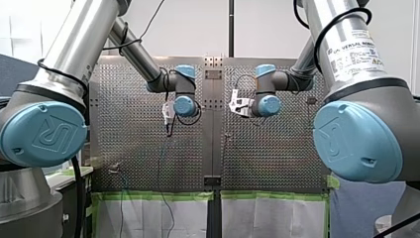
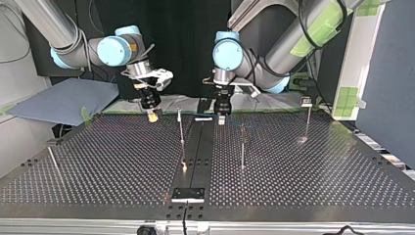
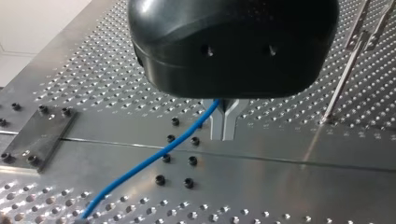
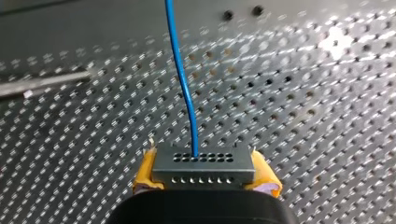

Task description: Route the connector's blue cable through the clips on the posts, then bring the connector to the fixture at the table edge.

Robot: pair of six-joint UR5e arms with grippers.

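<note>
Looking along my right gripper (image 4: 203,164), you see its yellow pads (image 4: 144,173) clamped tight on the grey metal connector (image 4: 203,170) with rows of holes, above the perforated steel table (image 4: 303,93). My left gripper (image 3: 224,126) is pinched closed on the thin blue cable (image 3: 144,163).

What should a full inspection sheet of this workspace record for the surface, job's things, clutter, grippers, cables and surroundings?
Surface: perforated metal table, plain centre strip.
Job's things: grey multi-hole metal connector; thin blue cable; slim upright metal posts; dark flat fixture plate at the table edge.
Clutter: nothing seen.
Grippers: my black, metal-fingered left gripper is shut on the blue cable; my yellow-padded right gripper is shut on the connector.
Cables: the blue cable leaves the connector; routing through clips cannot be told.
Surroundings: blue-grey cloth beside the table.
</note>
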